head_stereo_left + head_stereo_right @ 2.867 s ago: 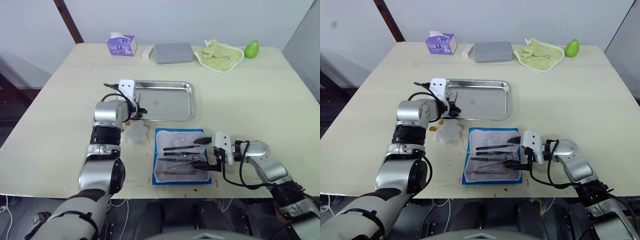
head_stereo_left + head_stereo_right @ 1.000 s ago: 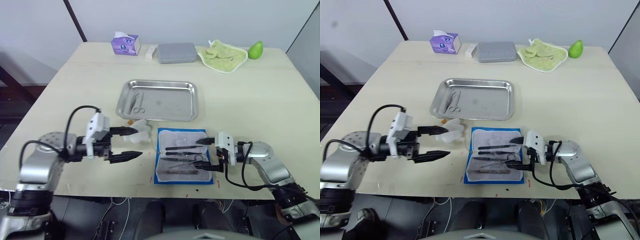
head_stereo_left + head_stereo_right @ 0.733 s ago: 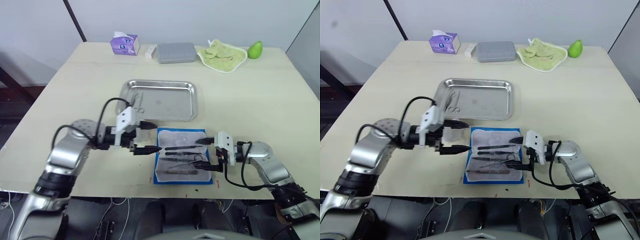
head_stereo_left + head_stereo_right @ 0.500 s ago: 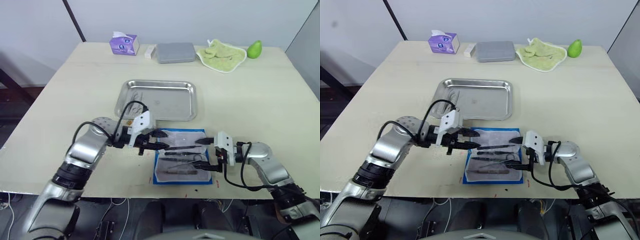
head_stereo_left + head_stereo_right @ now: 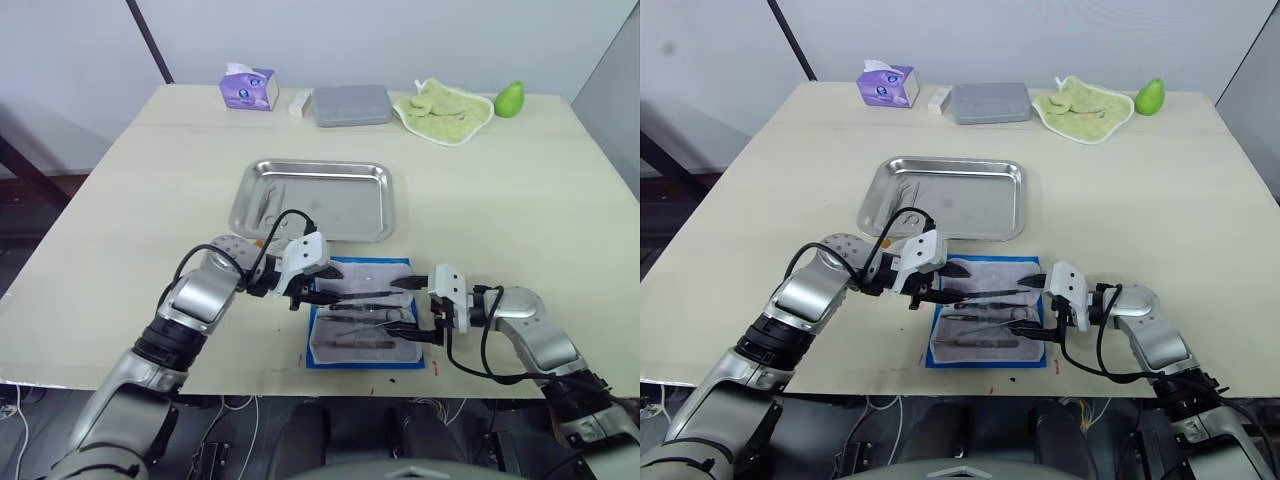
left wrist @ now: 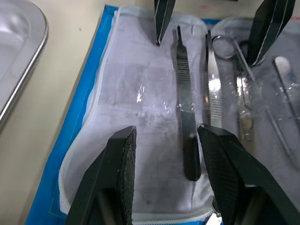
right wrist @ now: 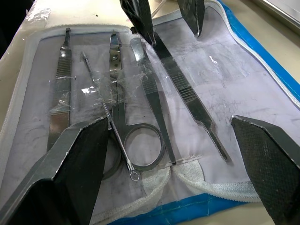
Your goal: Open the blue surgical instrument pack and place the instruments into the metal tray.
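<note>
The blue surgical instrument pack point(image 5: 365, 312) lies open near the table's front edge, grey-white lining up. Several instruments point(image 7: 154, 101) sit in it under clear film. My left gripper point(image 5: 326, 290) is open over the pack's left part, its fingers point(image 6: 123, 168) on either side of a flat ribbed handle point(image 6: 185, 117). My right gripper point(image 5: 406, 310) is open at the pack's right edge, its fingers point(image 7: 77, 157) spread wide around the tool ends. Behind the pack sits the metal tray point(image 5: 350, 205), with thin instruments point(image 5: 272, 192) at its left end.
Along the far edge stand a purple tissue box point(image 5: 246, 88), a small white block point(image 5: 297, 101), a grey box point(image 5: 350, 104), a green cloth point(image 5: 441, 108) and a green fruit point(image 5: 509, 98). Bare table lies to the tray's right.
My left arm left the tray's left end, swung out to the left, then came in over the pack with its fingers open. My right gripper has stayed at the pack's right edge.
</note>
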Tool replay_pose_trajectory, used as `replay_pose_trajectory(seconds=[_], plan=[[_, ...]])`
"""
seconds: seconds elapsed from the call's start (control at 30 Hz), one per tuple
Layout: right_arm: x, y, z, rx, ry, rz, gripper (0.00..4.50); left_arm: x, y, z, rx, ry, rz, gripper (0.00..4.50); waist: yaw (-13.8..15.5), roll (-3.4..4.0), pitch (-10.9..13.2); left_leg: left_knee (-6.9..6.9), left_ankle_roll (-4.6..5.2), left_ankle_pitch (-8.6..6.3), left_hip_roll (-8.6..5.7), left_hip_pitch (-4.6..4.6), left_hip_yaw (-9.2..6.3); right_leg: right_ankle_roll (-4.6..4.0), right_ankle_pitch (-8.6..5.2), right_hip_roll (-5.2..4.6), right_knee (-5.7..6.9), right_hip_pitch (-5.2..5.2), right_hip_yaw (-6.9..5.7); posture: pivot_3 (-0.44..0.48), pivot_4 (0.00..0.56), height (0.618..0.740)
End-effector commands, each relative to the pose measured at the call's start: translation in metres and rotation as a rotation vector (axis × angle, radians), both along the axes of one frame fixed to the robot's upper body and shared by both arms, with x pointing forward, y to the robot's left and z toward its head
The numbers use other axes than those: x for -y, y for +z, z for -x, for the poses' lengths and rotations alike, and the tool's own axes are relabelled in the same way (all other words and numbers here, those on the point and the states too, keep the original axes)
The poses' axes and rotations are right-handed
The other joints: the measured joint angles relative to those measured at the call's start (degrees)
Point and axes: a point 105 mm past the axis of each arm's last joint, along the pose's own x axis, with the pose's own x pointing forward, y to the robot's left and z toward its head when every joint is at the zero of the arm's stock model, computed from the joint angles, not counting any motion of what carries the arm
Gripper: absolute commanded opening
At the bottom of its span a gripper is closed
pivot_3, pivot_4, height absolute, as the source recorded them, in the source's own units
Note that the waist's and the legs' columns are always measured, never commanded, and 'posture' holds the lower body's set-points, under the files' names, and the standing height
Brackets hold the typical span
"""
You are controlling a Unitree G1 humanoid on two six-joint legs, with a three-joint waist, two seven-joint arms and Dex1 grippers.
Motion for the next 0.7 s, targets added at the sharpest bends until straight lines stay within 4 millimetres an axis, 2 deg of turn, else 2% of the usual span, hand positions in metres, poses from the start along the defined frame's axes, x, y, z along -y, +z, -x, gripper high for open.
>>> replay_pose_trajectory(seconds=[0.03, 0.5, 0.6, 0.7], plan=[[0.014, -0.031, 0.004, -0.119, -0.065, 0.084, 4.5, 0.004, 0.004, -0.002, 0.029, -0.024, -0.009, 2.25, 0.0, 0.0, 0.0, 0.0, 0.0, 0.0, 0.0, 0.0, 0.0, 0.0, 0.0, 0.0, 0.0, 0.0, 0.0, 0.0, 0.15, 0.74], [0.013, -0.031, 0.004, -0.121, -0.059, 0.09, 4.5, 0.007, -0.009, 0.004, 0.019, -0.078, -0.06, 2.25, 0.0, 0.0, 0.0, 0.0, 0.0, 0.0, 0.0, 0.01, 0.0, 0.0, 0.0, 0.0, 0.0, 0.01, 0.0, 0.0, 0.15, 0.74], [0.013, -0.032, 0.005, -0.123, -0.056, 0.092, 4.5, 0.007, -0.013, 0.004, 0.011, -0.084, -0.07, 1.4, 0.0, -0.01, 0.0, 0.0, 0.0, 0.0, 0.0, 0.01, 0.0, 0.0, 0.0, 0.0, 0.0, 0.01, 0.0, 0.0, 0.15, 0.74], [0.012, -0.033, 0.006, -0.125, -0.054, 0.094, 4.5, 0.007, -0.016, 0.003, 0.012, -0.09, -0.086, 0.04, 0.0, 0.0, 0.0, 0.0, 0.0, 0.0, 0.0, 0.01, 0.0, 0.0, 0.0, 0.0, 0.0, 0.01, 0.0, 0.0, 0.15, 0.74]])
